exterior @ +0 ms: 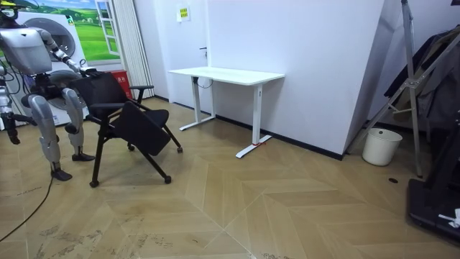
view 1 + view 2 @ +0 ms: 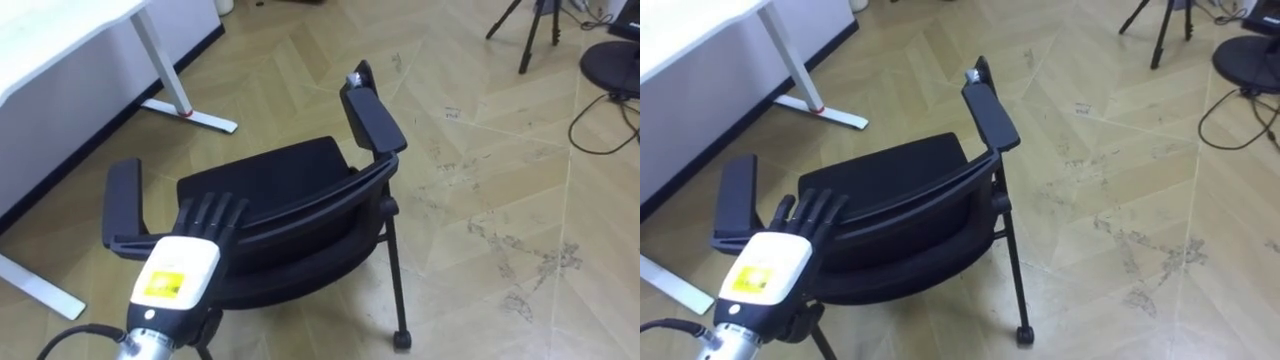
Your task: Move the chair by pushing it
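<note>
While the push seems to be in hand, the left hand (image 2: 205, 222) lies with straight fingers side by side on the backrest top of the black chair (image 2: 280, 175), directly before the robot. The right hand (image 1: 11, 135) hangs by its side. The next move likely calls for steady forward pressure across the scuffed wooden floor (image 2: 480, 150), probably toward the white desk (image 2: 60, 40) beyond.

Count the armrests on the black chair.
2. The left armrest is beside the left hand on the backrest; the right armrest is at the backrest's other end.
</note>
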